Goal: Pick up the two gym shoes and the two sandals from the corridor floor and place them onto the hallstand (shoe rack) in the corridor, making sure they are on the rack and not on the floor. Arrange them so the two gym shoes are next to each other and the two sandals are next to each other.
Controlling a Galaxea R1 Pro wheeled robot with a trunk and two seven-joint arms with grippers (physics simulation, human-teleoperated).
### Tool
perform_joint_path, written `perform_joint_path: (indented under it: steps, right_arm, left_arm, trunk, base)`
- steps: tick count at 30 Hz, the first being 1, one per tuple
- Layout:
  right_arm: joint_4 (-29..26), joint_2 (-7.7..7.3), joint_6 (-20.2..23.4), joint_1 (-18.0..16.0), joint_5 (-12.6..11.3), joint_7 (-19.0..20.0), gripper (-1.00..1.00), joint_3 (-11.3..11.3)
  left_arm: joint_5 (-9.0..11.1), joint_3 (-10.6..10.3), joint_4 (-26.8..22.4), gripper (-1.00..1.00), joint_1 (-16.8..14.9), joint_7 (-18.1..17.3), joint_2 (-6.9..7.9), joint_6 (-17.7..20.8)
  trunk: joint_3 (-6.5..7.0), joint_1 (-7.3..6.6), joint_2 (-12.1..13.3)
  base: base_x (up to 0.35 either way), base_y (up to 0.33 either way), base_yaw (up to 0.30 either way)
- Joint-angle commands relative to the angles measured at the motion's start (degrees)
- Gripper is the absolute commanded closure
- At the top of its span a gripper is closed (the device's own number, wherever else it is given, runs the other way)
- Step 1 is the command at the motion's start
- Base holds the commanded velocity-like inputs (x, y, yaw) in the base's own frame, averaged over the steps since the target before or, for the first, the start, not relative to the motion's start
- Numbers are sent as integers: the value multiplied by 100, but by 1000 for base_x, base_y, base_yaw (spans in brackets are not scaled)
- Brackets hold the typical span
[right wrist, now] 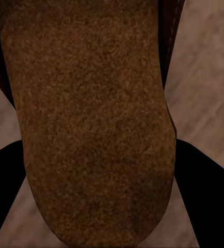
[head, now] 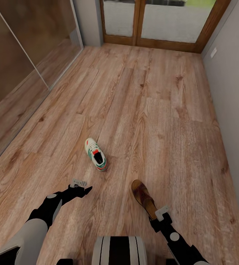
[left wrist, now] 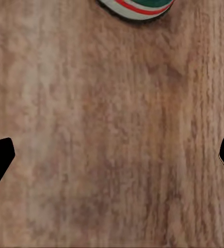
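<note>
here the right jaws [head: 157,217] hide the sandal [head: 143,197] heel.

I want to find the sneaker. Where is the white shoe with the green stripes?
In the head view the gym shoe lies on the corridor floor near the middle, just ahead of the left end effector and left of the brown sandal.

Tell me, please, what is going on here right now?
A two-armed robot is gathering shoes off the light brown wood-plank floor. Its right tool is at the heel of a dark brown leather sandal, fingers either side of it. The left tool hovers open above bare floor, short of the white sneaker with green stripes.
</note>
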Motion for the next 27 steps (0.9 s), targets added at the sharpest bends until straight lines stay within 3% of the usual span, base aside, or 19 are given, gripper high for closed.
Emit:
perform_joint_path:
  steps: [1,25,26,27]
  right_arm:
    - [3,-1,-16,-2,20,12,100,-11]
    - [1,10,-36,4,-24,9,100,-9]
    - [-2,10,-38,4,-28,6,100,-10]
    - [-5,10,-41,4,-31,4,100,-13]
  left_arm:
    - [-54,48,-7,-100,-4,-43,-6,1]
    - [-67,118,23,-100,9,14,19,57]
    - [-70,121,53,-100,26,27,27,56]
    - [-65,125,65,-100,235,48,41,45]
  trunk:
    - [20,-3,0]
    - [552,-65,32]
    - [574,-68,34]
    - [602,-70,35]
  base:
    - [0,0,0]
    - [0,0,0]
    - [0,0,0]
    - [0,0,0]
